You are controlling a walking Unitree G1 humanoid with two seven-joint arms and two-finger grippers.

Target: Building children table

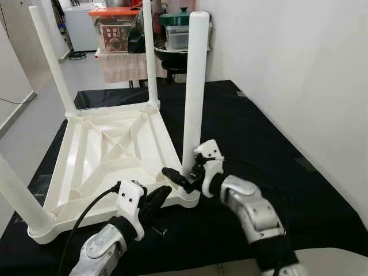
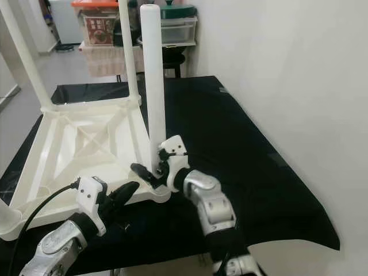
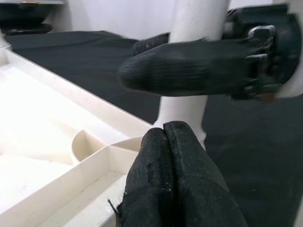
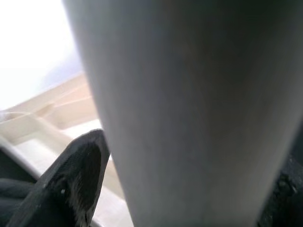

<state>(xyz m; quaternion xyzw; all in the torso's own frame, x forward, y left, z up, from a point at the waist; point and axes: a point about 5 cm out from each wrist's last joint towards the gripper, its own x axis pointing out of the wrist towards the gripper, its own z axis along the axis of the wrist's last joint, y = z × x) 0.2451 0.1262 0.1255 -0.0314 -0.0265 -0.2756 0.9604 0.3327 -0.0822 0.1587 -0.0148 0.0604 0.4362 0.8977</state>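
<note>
Black cloth [image 1: 259,144] covers the work surface, with a pale wall on the right and grey floor on the left. Nearest, the left gripper [image 1: 156,198] hovers at the near edge of the upturned white children's table [image 1: 109,155], its two fingers [image 3: 173,175] pressed together with nothing between them, tips above the table's near right corner. Just right of it, the right gripper [image 1: 185,175] reaches in from the right, its jaws spread and set either side of the near right leg [image 1: 194,86] at its base; one finger [image 1: 175,176] shows on the left side of the leg, the other is hidden behind it, and whether the pads actually press the leg cannot be told. That leg stands upright in the corner socket. The table rests top down on the cloth, its ribbed underside facing up. A second leg [image 1: 20,198] rises at the near left corner, a third [image 1: 52,60] at the far left and a fourth [image 1: 149,52] at the far right. Beyond the cloth stands a low stand draped with a towel [image 1: 123,66], carrying an orange-lidded storage box [image 1: 112,26], and beside it clear bins topped by a green pot [image 1: 175,18].
</note>
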